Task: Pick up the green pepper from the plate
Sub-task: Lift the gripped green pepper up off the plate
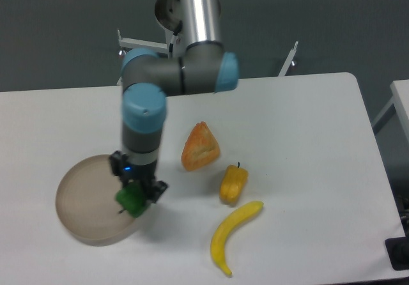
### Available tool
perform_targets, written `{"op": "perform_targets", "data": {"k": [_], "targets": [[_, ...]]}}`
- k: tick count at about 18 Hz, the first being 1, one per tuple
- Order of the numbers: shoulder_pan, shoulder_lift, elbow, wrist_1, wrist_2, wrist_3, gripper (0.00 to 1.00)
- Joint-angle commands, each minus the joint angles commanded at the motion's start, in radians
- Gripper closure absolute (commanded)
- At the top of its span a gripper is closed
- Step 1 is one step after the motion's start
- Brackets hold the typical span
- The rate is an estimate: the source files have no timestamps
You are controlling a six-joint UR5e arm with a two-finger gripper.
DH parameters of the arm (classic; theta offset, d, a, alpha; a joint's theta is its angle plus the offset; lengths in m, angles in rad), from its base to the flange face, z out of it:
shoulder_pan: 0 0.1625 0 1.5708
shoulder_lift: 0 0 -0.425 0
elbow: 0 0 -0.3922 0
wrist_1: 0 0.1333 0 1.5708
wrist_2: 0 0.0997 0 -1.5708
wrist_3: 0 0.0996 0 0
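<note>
Nearest the front edge of the white tabletop (307, 125) lies a banana (232, 234), with a yellow-orange pepper (233, 183) just behind it. Toward the left edge, the tool (137, 194) grips the green pepper (131, 201) over the right rim of the plate (86, 202). Farther back sits an orange pastry wedge (200, 147).

green pepper (131, 200) in jaws over plate (83, 202)

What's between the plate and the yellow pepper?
In the camera view, the gripper holding the green pepper at the plate rim, then bare table to the yellow pepper.
</note>
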Motion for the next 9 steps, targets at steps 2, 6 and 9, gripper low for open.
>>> {"op": "perform_targets", "data": {"k": [2, 6, 9], "targets": [[0.041, 0.002, 0.002, 0.002, 0.002, 0.090, 0.61], [0.094, 0.000, 0.000, 0.002, 0.006, 0.206, 0.61], [0.101, 0.000, -0.002, 0.005, 0.028, 0.212, 0.61]]}}
